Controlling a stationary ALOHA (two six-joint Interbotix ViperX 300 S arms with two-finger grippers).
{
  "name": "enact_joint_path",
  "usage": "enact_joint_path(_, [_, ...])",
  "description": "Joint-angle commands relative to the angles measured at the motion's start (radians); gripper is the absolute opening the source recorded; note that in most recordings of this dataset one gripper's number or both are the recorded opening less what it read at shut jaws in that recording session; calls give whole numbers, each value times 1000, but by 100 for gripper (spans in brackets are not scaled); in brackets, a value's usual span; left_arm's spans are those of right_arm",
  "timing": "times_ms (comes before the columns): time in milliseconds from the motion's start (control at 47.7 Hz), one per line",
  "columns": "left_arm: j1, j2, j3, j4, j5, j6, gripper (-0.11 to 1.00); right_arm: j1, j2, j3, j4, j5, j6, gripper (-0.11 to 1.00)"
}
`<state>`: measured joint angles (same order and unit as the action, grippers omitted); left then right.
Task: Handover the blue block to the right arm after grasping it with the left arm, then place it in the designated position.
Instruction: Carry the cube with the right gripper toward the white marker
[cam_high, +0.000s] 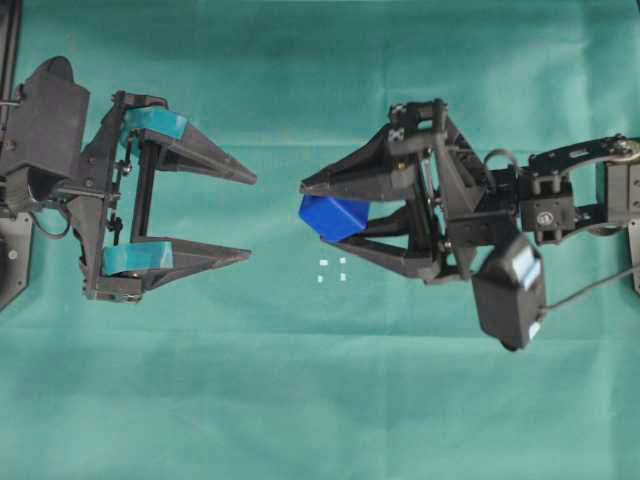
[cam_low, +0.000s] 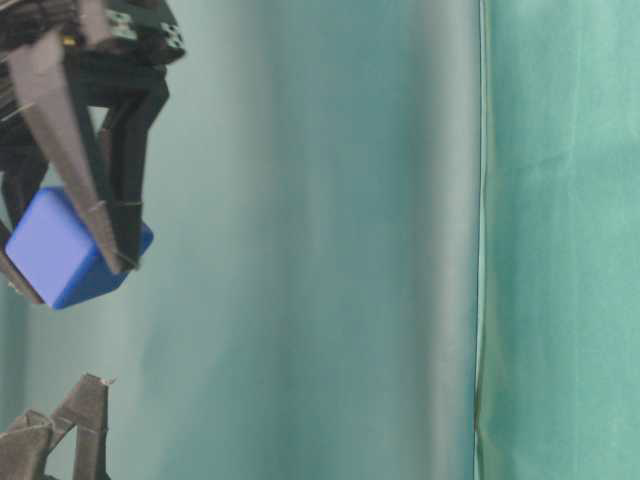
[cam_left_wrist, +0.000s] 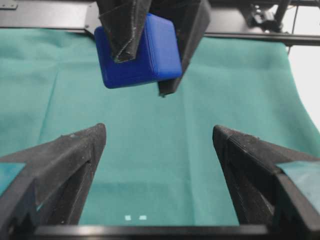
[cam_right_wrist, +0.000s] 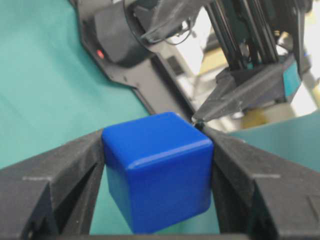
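A green cloth (cam_high: 300, 400) covers the whole work surface. Over it, the right arm (cam_high: 560, 200), black with plain untaped fingers, reaches in from the right of the overhead view, its wrist rolled so the gripper sits tilted. The left arm (cam_high: 60, 170), black with teal tape bands on its fingers, comes in from the left side.

The left gripper (cam_high: 245, 215) stands spread wide with nothing between its two pointed fingers; in the left wrist view the fingertips (cam_left_wrist: 97, 135) frame bare cloth. The right gripper (cam_high: 325, 215) is clamped on the small bright blue cube with rounded edges, the blue block (cam_high: 333, 217), which sits between the finger ends, one finger on each opposite face, as the right wrist view (cam_right_wrist: 160, 175) shows close up. The block is tilted and held off the cloth, apart from the left gripper's tips across a clear gap.

The designated position (cam_high: 332, 270), four tiny white marks in a small square on the cloth, appears in the overhead view just below the held block and between the two grippers.
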<state>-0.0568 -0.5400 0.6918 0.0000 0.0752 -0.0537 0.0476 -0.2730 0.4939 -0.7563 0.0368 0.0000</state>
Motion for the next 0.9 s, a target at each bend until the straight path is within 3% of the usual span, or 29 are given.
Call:
enact_joint_path(0, [-5,-6,-15,-2,-5,2,100,5,-21,-11,38,-8,87,63])
enact_joint_path(545, [-5,-5,-17,-2,-3,2,100,17,-32,-14,52,28,698,63])
enact_joint_path(650, [-3,-5,-17,-2,-3,2,100,17,-40,-14,52,64,753,63])
enact_joint_path(880, [-5,-3,-18,-2,-3,2,100,20,-40,-15,51,91,759,63])
